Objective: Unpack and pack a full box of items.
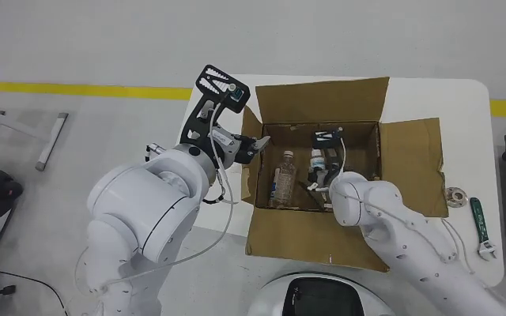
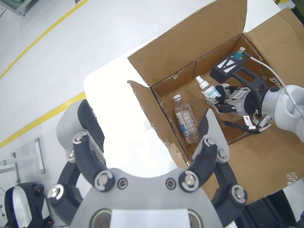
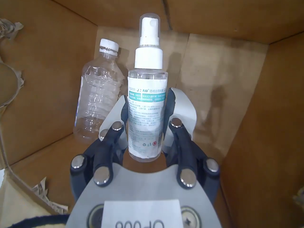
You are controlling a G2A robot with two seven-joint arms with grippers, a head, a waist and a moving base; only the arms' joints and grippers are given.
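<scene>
An open cardboard box (image 1: 407, 162) stands on the white table (image 1: 423, 99). Inside it lies a clear plastic water bottle (image 1: 283, 180) (image 2: 185, 122) (image 3: 98, 91) with a white cap. My right gripper (image 3: 145, 100) (image 2: 215, 97) is down inside the box, opening around a small spray bottle (image 3: 146, 100) (image 2: 209, 90) (image 1: 318, 160) with a white pump top and a printed label. My left gripper (image 2: 147, 122) (image 1: 254, 147) hangs open above the table just outside the box's left flap, holding nothing.
A green-handled tool (image 1: 481, 229) and a small round metal part (image 1: 455, 194) lie on the table to the right of the box. The box flaps (image 1: 324, 99) stand up and out around the opening. A yellow floor line (image 1: 87, 90) runs behind the table.
</scene>
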